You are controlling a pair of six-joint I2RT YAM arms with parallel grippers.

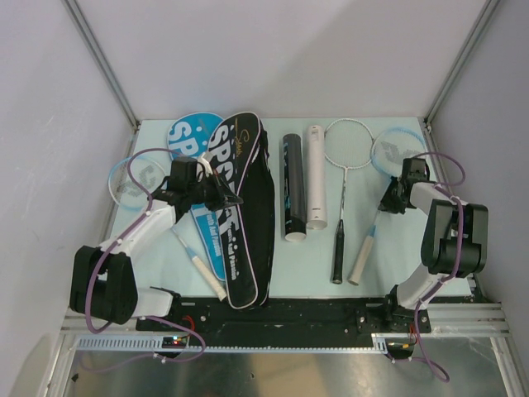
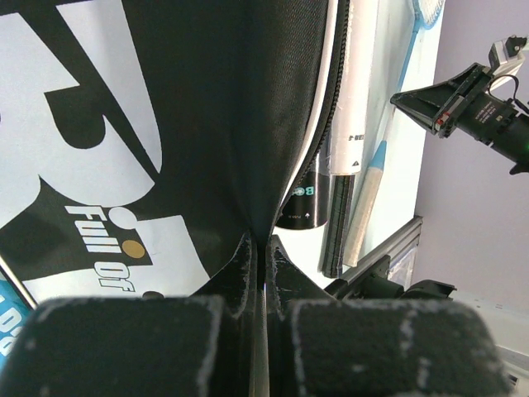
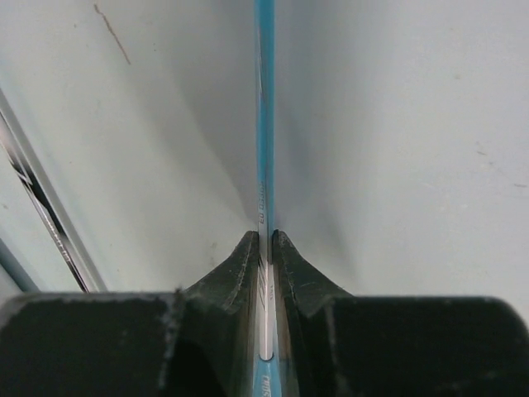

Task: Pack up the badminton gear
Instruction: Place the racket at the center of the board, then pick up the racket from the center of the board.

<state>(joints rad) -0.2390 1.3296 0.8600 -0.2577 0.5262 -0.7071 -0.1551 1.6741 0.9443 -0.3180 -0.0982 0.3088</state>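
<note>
On tabletop [image 1: 307,266] nothing looks packed: left claw [image 2: 264,256] pinches black cover [image 1: 245,227] edge, right claw [image 3: 264,246] clamps blue racket [image 3: 264,124]; black tube [image 1: 293,186] loose.

The black cover [image 1: 248,248] hides part of the blue cover [image 1: 186,136], the left arm [image 1: 140,231] part of a racket [image 1: 207,279].

The black cover [image 2: 207,107] in the left hand [image 2: 263,245] carries big white letters and a small gold dot. Just beside that hand, a blue cover [image 1: 188,136] is white-lettered. The racket [image 3: 264,124] in the black right hand [image 3: 264,241] has a turquoise shaft. Between the hands lie a black tube [image 1: 293,186] and a white tube [image 1: 316,178] on the pale mint surface [image 1: 397,248].
</note>
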